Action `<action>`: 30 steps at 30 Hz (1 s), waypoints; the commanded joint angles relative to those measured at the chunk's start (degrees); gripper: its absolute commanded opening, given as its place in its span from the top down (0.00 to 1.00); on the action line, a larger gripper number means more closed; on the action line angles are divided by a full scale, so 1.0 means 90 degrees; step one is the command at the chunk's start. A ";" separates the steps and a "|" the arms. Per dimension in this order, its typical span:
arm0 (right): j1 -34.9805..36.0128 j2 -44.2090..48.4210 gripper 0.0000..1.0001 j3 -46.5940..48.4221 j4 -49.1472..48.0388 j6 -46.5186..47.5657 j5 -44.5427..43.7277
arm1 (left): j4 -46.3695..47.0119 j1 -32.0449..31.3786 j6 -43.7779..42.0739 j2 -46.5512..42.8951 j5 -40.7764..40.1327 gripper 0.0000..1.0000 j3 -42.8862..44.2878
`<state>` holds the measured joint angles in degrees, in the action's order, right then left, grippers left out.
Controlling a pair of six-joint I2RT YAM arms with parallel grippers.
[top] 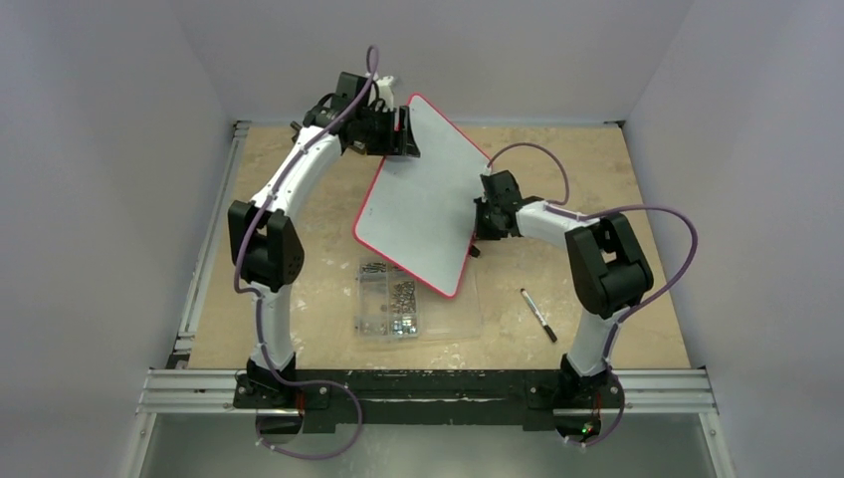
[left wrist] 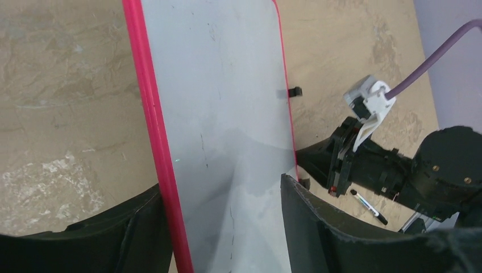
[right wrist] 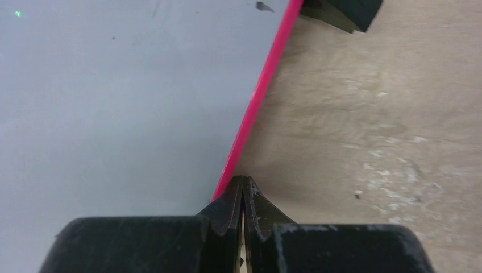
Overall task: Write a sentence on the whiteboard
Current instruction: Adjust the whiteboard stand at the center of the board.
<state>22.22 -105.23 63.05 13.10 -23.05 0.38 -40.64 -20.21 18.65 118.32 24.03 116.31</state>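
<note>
Over table (top: 318, 289), tilted red-rimmed whiteboard (top: 423, 199)

The white-and-black left arm (top: 289, 189) is arching far forward, its black two-finger left gripper (left wrist: 221, 187) showing fingers spread apart. The matching right arm (top: 597, 259) is bending inward, its right gripper (right wrist: 243, 182) pressing fingers together.

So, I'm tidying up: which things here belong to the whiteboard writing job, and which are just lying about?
For the job:
large flat white board with red rim
thin black marker pen, presumably for writing

Lying about:
clear plastic box of screws
</note>
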 commanded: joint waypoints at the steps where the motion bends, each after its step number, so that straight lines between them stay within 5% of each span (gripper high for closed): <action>1: 0.0587 -0.0407 1.00 0.0201 -0.0277 -0.0246 0.1175 | -0.0356 -0.0054 -0.0245 0.0334 0.0835 0.39 0.0704; 17: 0.1561 -0.0714 1.00 0.0773 -0.0295 -0.0667 0.1547 | -0.0976 -0.0011 -0.0571 0.0891 0.1114 0.35 0.1221; 30: 0.2019 0.0034 1.00 -0.0178 -0.0370 -0.0959 0.1494 | -0.1080 -0.0297 -0.0685 0.0990 0.1737 0.35 0.0580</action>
<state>35.75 -106.30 64.25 14.61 -27.83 5.91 -44.86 -17.32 11.97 125.10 29.87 124.49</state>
